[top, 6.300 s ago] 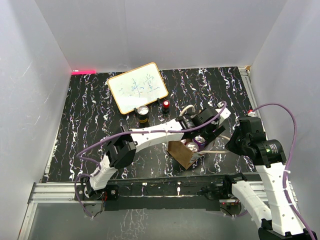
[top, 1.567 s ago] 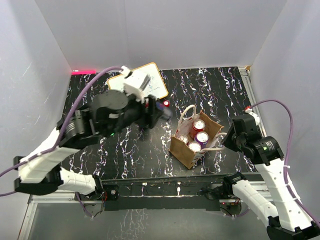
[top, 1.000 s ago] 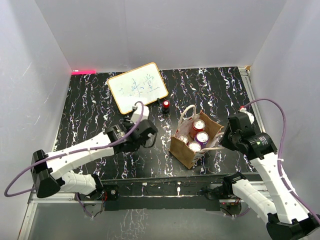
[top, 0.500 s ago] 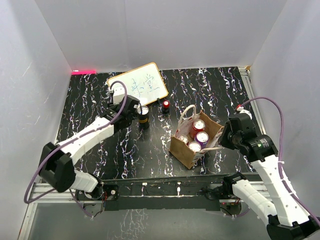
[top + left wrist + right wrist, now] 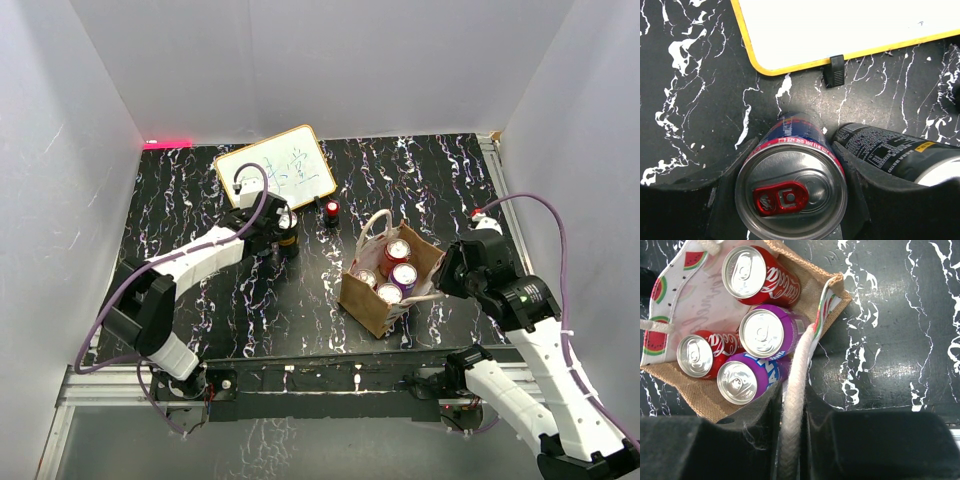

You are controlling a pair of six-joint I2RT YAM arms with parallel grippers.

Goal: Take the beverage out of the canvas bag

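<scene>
You see mostly the top of the blue can [image 5: 790, 192], its lower rim cut off at the bottom edge. The dark can [image 5: 890, 152] beside it runs off the right edge. Your left gripper [image 5: 792, 150] clasps the blue can left of centre in the top view, well apart from the canvas bag [image 5: 362, 302] right of centre. Your right gripper [image 5: 792, 392] pinches the bag's cord handle [image 5: 799, 357]; four cans [image 5: 762, 332] stand inside.

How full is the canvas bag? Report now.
Not empty: four cans stand upright inside the canvas bag, two red, two purple.
</scene>
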